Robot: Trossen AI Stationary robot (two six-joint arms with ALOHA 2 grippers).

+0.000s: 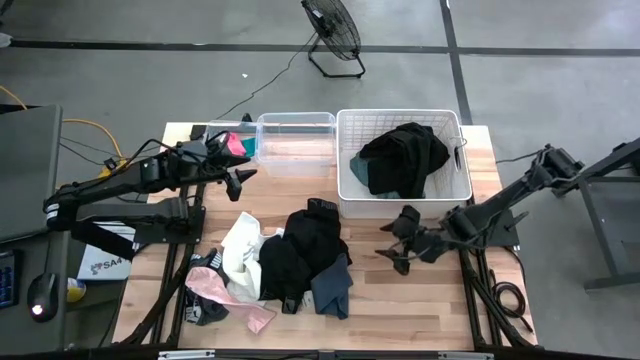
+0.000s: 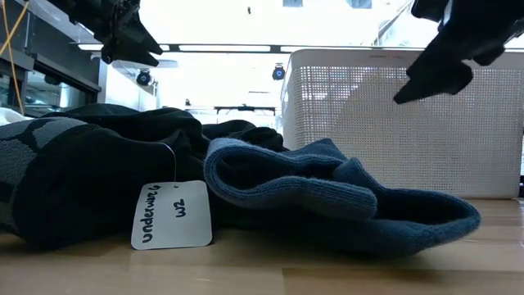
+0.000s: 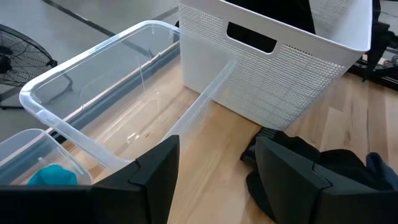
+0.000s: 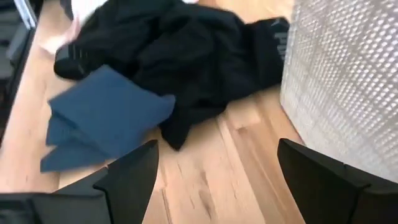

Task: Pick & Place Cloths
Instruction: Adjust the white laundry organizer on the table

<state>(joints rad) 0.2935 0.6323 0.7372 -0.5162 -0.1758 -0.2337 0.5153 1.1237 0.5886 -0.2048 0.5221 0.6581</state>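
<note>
- At centre frame of the high view, the cloths [image 1: 290, 262] lie heaped on the tabletop [image 1: 420, 300], loose for picking; more dark ones fill the white basket [image 1: 345, 160].
- Left tool [image 1: 238, 184], upper left, hangs part-open and empty beside the clear bin [image 1: 296, 125], likely after a drop.
- Right tool [image 1: 400, 243], right of centre, stands wide and empty, facing the navy cloth [image 4: 102, 121].
- A white tag [image 2: 172, 215] reads "underwear W2"; a black waistband [image 4: 273, 40] shows unreadable white letters.

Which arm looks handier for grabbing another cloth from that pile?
Probably the right: its open, empty pincer hangs just beside the cloth pile. The left pincer sits back by the clear bins.
</note>
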